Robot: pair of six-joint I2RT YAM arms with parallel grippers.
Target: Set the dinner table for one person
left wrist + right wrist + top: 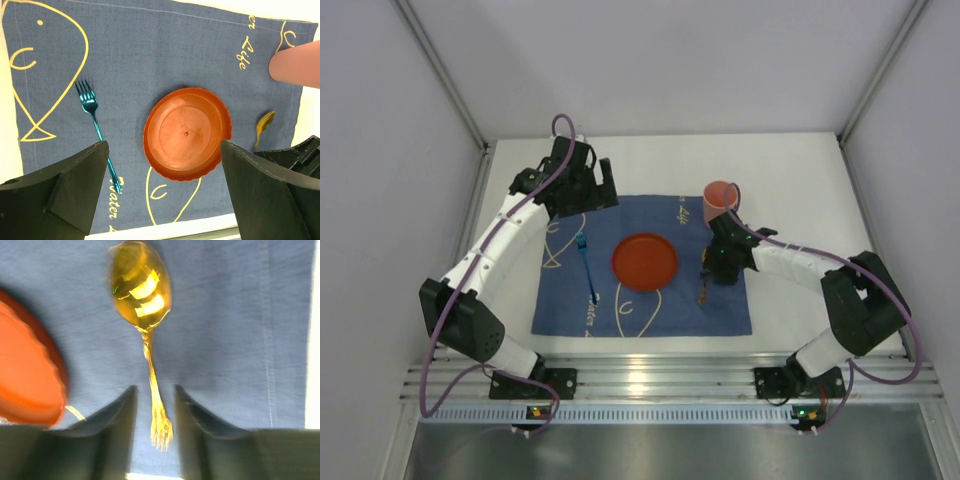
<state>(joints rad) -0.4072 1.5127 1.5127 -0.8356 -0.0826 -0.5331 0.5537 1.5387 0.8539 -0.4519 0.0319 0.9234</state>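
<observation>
Right hand (155, 388): low over the blue cloth (670, 315), just right of the orange plate (644, 262). Its fingers are slightly parted and straddle the handle of the gold spoon (142, 290), with a thin gap on each side, so it grips nothing.

Left hand (164, 145): spread wide, empty, raised beyond the plate's far left.

Spoon: flat on the cloth, just right of the plate and clear of its rim.

Fork (95, 130): blue, on the cloth left of the plate, apart from it.

Cup (720, 195): pink, beyond the plate to its far right, near the cloth's corner. It is upright.

Tabletop (790, 170): white, beneath the cloth that carries the plate, and bare beyond every edge of the cloth. The aluminium rail (650, 385) runs on the plate's near side.

Step in hand (judgement): the spoon's placing beside the plate. With fork, plate, spoon and cup all laid out, the setting looks close to done.

Next move (judgement): if the spoon is laid, a straight lift that does not catch the handle. If it needs shifting, the fingers must first pinch the thin handle squarely.

Views compared: only the right wrist view shows the gaps between fingers and handle, since from above the hand covers most of the spoon. The left wrist view lays out fork, plate, spoon bowl and cup together. Only the top view shows both arms and the rail.
</observation>
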